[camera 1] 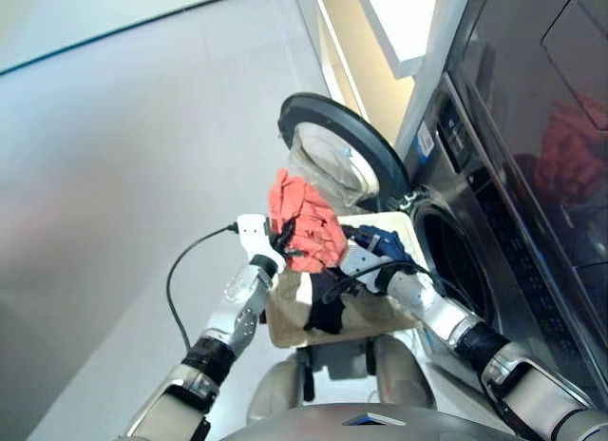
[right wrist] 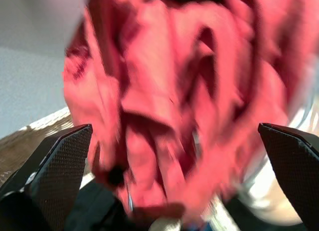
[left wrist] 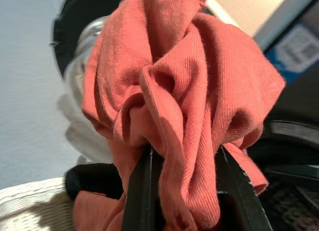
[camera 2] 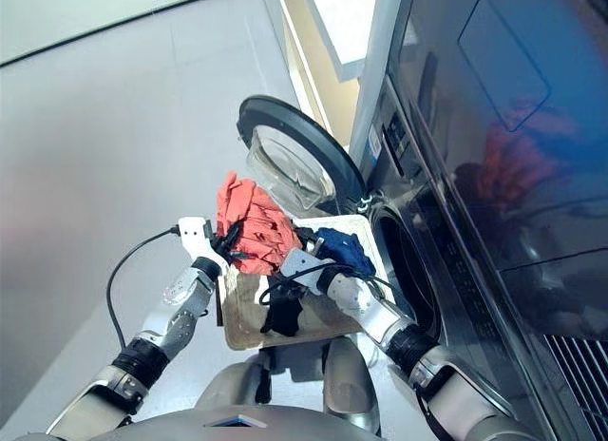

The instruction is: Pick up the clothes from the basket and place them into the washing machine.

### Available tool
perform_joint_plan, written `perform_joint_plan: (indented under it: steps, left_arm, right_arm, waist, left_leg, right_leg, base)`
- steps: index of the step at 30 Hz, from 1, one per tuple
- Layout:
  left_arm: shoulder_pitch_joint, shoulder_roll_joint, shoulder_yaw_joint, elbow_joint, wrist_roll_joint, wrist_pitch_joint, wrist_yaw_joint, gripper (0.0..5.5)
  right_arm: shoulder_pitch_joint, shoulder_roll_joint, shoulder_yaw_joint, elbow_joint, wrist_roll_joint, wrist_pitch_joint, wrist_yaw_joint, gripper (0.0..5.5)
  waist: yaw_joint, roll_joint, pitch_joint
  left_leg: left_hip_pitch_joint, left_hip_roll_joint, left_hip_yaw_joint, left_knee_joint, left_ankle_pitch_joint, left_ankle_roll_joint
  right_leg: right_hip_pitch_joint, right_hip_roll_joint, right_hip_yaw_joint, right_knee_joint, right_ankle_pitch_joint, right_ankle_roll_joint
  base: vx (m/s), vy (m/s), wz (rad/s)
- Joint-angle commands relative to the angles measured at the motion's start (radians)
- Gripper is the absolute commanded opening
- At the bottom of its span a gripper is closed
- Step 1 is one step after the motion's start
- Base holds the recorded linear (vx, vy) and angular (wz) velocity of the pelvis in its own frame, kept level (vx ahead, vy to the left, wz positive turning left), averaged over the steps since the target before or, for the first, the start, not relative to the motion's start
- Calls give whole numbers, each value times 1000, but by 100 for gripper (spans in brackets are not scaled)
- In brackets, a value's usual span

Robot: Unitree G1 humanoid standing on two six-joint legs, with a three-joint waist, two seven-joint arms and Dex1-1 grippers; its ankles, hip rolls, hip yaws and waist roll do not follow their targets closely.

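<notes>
Laundry area of a home or a mock-up of one. A dark grey front-loading washing machine (camera 2: 427, 270) stands with its round porthole door (camera 2: 290, 161) swung open, and a second dark, flat-panelled appliance (camera 2: 513, 108) is stacked directly above it. A cream woven basket (camera 2: 242, 313) of small garments sits in front of the drum opening. Plain pale grey floor (camera 2: 114, 127) extends to a light wall, with a cream panel (camera 2: 318, 89) beside the machines.
</notes>
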Motion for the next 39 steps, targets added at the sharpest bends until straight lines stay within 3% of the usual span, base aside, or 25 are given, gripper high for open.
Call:
perform_joint_plan:
  steps: [1, 11, 12, 14, 21, 22, 23, 25, 31, 32, 34, 39]
  left_arm:
    - [5, 21, -19, -83, -32, -18, -48, 0]
    - [52, 55, -82, -202, -99, 37, -99, 0]
    - [56, 61, -85, -217, -100, 40, -103, 0]
    - [62, 69, -89, -235, -109, 46, -109, 0]
    - [78, 84, -69, -254, -106, 56, -117, 0]
    - [84, 83, -58, -253, -107, 51, -115, 185]
    - [91, 79, -46, -251, -110, 48, -111, 550]
    - [95, 72, -34, -244, -118, 46, -108, 550]
    - [166, 3, 136, -189, -176, -7, -29, 550]
    - [166, 3, 136, -189, -176, -7, -29, 550]
    - [167, -18, 192, -148, -149, -50, 14, 550]
    - [165, -48, 281, -45, -111, -104, 93, 550]
  right_arm:
    - [-43, 79, 31, -37, -38, -49, -13, 550]
    - [-59, 136, -1, 89, -120, -13, -77, 550]
    - [-58, 143, -10, 101, -114, -8, -80, 317]
    - [-60, 154, -22, 117, -109, -1, -87, 0]
    - [-25, 157, -85, 118, -70, 17, -107, 0]
    - [-14, 157, -97, 115, -61, 18, -110, 0]
    - [-4, 156, -108, 113, -53, 19, -114, 0]
    - [6, 156, -118, 114, -44, 19, -117, 0]
    - [116, 145, -233, 111, 31, 26, -167, 0]
    - [117, 145, -233, 111, 31, 26, -167, 0]
    - [139, 147, -272, 143, 51, 27, -199, 0]
    - [156, 177, -378, 245, 168, 29, -272, 0]
  waist:
    - [9, -79, -60]
    - [20, -67, -87]
    - [20, -65, -89]
    - [21, -65, -91]
    - [19, -65, -94]
    - [18, -65, -93]
    - [17, -66, -93]
    - [17, -66, -92]
    - [14, -73, -75]
    - [14, -73, -75]
    - [11, -75, -55]
    - [7, -70, -15]
  left_leg:
    - [60, -59, 19, 22, -75, 2]
    - [106, -58, 9, 7, -79, 4]
    - [108, -57, 8, 5, -79, 4]
    - [110, -58, 6, 6, -81, 4]
    - [120, -60, -1, 7, -89, 6]
    - [121, -59, 0, 8, -90, 6]
    - [121, -59, 0, 9, -92, 7]
    - [122, -59, 0, 10, -93, 7]
    - [104, -61, 1, 22, -96, 8]
    - [103, -61, 1, 23, -97, 8]
    - [77, -65, -1, 35, -96, 9]
    - [16, -67, 0, 60, -93, 11]
  right_leg:
    - [167, -23, 8, -258, 50, 98]
    - [213, -21, -5, -258, 36, 98]
    - [216, -22, -7, -258, 34, 99]
    - [219, -23, -11, -258, 32, 98]
    - [233, -22, -16, -258, 24, 98]
    - [235, -23, -17, -258, 23, 98]
    - [235, -22, -18, -258, 22, 98]
    - [235, -21, -17, -258, 21, 98]
    - [222, -20, -15, -258, 23, 97]
    - [222, -20, -15, -258, 23, 97]
    - [201, -21, -13, -258, 30, 95]
    - [139, -26, -10, -236, 40, 92]
  base:
    - [0, 0, 0]
    - [28, -9, 21]
    - [0, 0, 0]
    - [0, 0, 0]
    - [0, 0, 0]
    - [0, 0, 0]
    - [0, 0, 0]
    - [0, 0, 0]
    - [0, 0, 0]
    - [0, 0, 0]
    - [-68, -2, 0]
    - [-90, 14, -26]
